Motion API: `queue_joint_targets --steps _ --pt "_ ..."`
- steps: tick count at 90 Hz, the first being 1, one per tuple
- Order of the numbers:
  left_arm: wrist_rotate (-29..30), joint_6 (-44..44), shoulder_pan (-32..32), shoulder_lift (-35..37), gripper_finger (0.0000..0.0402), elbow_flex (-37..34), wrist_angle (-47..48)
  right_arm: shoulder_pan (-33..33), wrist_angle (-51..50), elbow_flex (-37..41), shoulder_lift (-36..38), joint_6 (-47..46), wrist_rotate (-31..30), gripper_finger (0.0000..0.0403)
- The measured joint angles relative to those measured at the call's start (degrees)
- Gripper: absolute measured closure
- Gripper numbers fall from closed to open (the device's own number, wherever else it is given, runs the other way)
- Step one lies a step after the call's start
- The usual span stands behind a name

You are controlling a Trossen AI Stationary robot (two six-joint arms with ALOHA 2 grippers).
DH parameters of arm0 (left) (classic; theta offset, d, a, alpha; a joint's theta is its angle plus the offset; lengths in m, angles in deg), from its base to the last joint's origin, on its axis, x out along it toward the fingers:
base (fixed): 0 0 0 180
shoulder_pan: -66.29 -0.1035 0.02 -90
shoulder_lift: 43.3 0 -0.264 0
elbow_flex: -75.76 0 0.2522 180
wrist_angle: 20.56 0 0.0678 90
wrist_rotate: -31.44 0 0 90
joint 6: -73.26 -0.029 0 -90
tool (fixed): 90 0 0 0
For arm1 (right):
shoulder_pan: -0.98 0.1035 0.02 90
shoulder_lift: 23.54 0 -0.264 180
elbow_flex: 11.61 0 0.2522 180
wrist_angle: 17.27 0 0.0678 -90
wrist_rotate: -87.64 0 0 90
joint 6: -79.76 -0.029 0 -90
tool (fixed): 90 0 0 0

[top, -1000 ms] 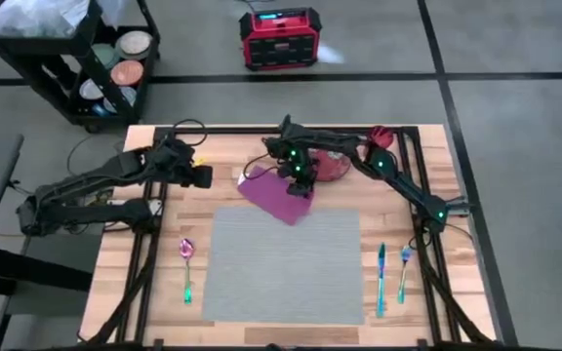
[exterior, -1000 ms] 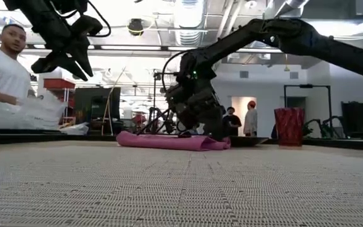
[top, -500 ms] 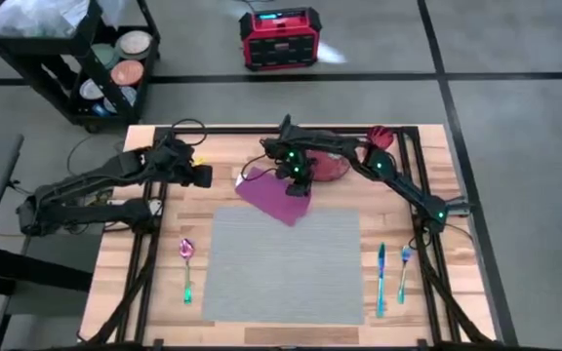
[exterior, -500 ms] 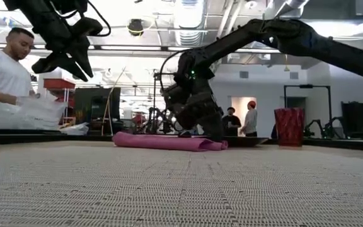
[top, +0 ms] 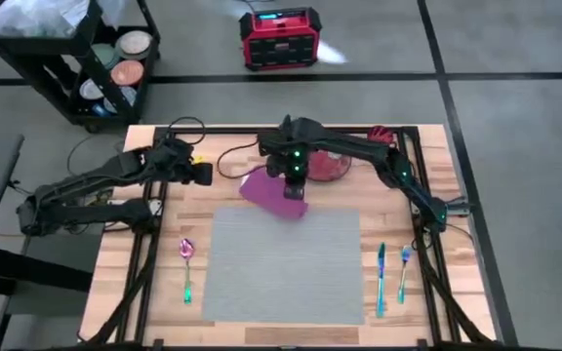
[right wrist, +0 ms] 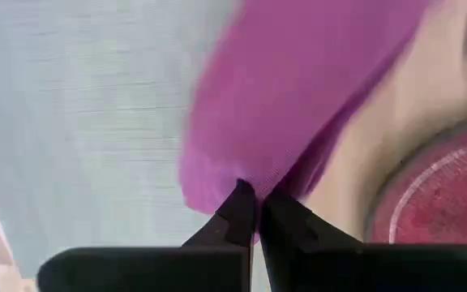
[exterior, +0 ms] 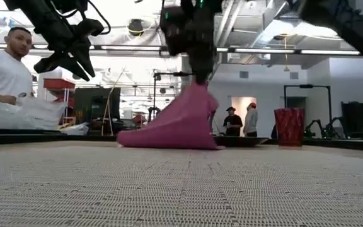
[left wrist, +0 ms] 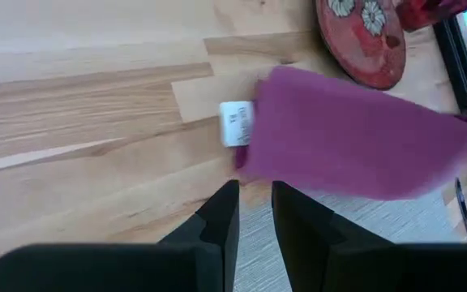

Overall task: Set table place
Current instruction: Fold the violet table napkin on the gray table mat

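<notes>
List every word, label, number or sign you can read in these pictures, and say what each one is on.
No text can be read in any view.
White tag on the magenta napkin: dark printing, too blurred to read.
Red box on the floor: a lit strip on top, too small to read.
Red plate: flower pattern only, no words.

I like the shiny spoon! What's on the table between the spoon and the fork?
The grey placemat fills the gap between the spoon and the fork, seen in the high view.
</notes>
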Motion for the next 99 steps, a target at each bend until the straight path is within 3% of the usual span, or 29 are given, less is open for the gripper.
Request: queue_joint_targets --steps 16,53,79,99 --pt "3.0 0.09 0.0 -0.34 0.0341 0.0 -0.04 6.85 2.86 0.0 -1.83 3.25 4.9 0.0403" --pt "4.21 -0.42 -0.01 -5.99 0.0341 -0.04 0.53 11.63 6.3 0.11 -9.91 11.89 27.71 0.0403" --pt "4.23 -0.37 0.31 -12.12 0.0341 -0.07 -0.82 13.85 3.09 0.11 -10.53 19.41 29.43 0.0398" --pt "2.05 -4.67 1.36 -13.25 0.0341 -0.07 -10.27 16.95 5.19 0.09 -10.51 17.67 32.0 0.0347"
